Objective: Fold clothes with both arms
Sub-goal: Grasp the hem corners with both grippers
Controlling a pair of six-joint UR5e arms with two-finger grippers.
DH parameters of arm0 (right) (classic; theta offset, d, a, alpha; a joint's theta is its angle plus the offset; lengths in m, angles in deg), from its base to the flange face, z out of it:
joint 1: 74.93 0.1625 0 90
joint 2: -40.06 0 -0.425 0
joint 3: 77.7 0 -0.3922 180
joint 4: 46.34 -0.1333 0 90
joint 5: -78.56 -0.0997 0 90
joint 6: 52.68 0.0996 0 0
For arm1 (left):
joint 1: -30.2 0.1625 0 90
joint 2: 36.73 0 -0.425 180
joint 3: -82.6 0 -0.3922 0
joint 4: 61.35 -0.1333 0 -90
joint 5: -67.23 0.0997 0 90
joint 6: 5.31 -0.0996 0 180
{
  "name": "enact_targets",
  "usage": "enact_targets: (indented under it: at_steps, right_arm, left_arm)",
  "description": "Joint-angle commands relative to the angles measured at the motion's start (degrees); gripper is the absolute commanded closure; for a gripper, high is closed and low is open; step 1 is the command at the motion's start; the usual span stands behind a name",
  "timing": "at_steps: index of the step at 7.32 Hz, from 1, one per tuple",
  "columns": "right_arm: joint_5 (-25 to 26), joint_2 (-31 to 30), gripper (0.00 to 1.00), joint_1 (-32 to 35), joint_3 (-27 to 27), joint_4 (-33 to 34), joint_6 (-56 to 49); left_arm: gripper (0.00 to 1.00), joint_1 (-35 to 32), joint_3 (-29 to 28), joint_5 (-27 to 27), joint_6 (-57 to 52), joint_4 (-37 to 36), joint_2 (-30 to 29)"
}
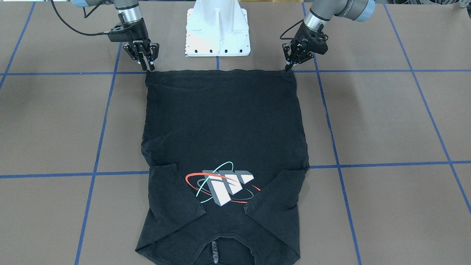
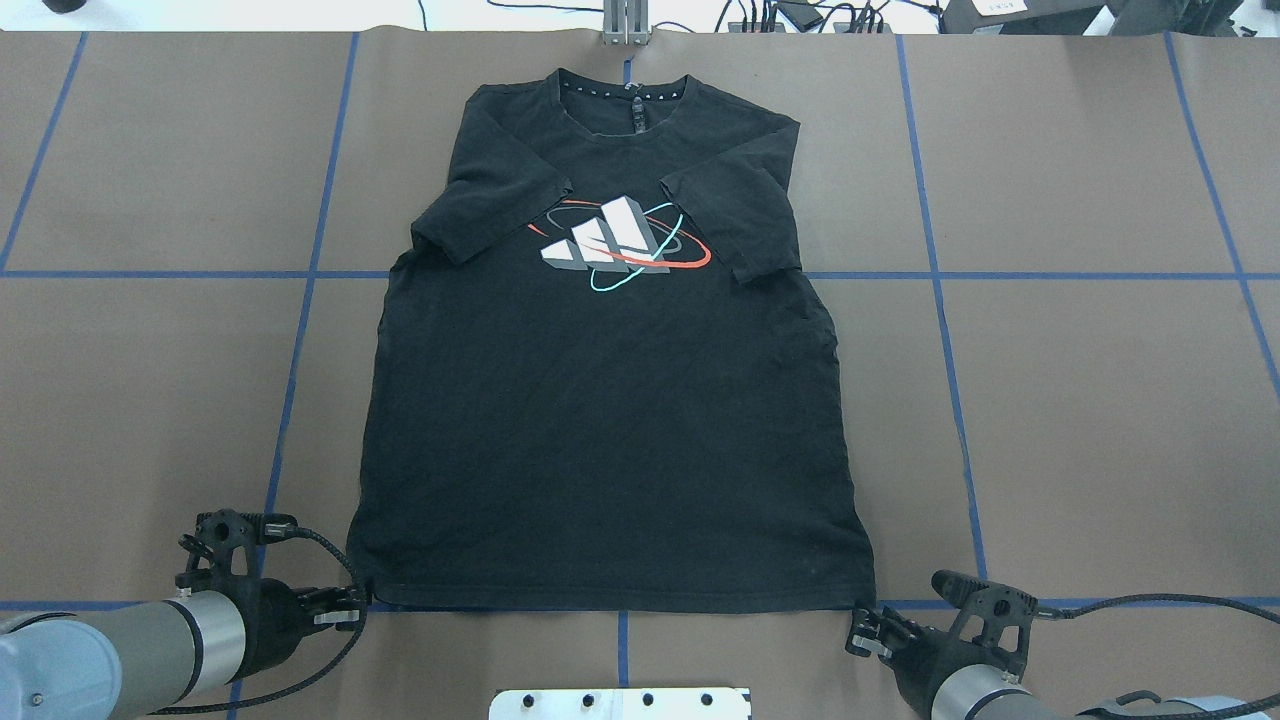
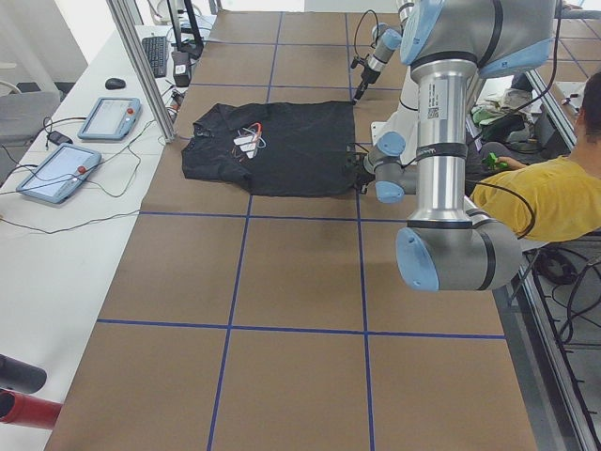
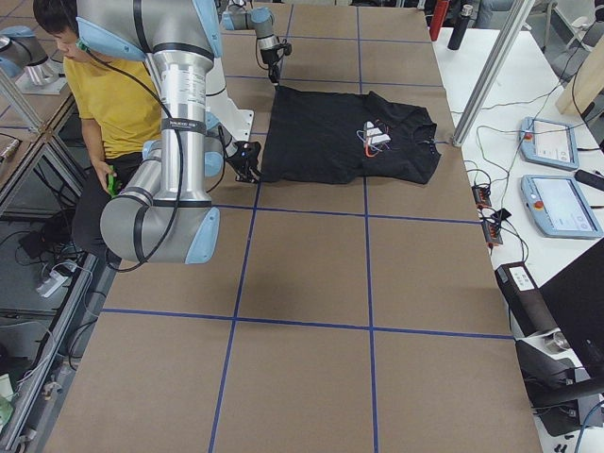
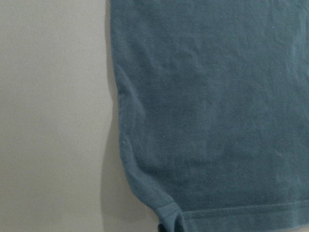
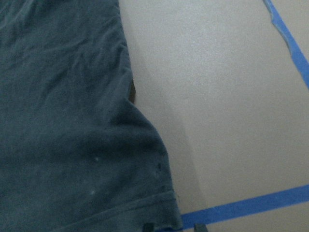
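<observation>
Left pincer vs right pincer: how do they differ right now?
Left pincer tapers to one tip on the T-shirt hem corner, seemingly shut on a puckered fold. Right pincer shows two fingertips slightly apart, straddling its corner. In the front view the left pincer leans slanted toward the hem, while the right pincer points more steeply down. Shared: both sit at opposite corners of the hem, low at the table.
</observation>
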Motion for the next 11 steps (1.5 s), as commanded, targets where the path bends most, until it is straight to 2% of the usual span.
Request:
enact_targets:
  at_steps: [1,3,5,11]
  right_arm:
    - [-0.08,0.22,0.77,-0.15,-0.03,0.03,-0.28]
    - [-0.34,0.05,0.77,0.11,-0.11,0.12,-0.63]
    - [-0.6,-0.04,0.69,0.81,-0.11,0.29,-1.33]
    - [-0.78,1.27,0.72,2.31,-0.9,0.65,-2.83]
  left_arm:
    - [1.0,0.0,0.07,0.02,-0.04,0.0,0.14]
    - [1.0,-0.09,0.42,-0.07,-0.04,0.0,0.14]
    - [1.0,-0.09,0.43,-0.07,-0.04,-0.09,0.14]
    - [1.0,-0.62,0.86,-0.33,-0.04,-0.09,0.4]
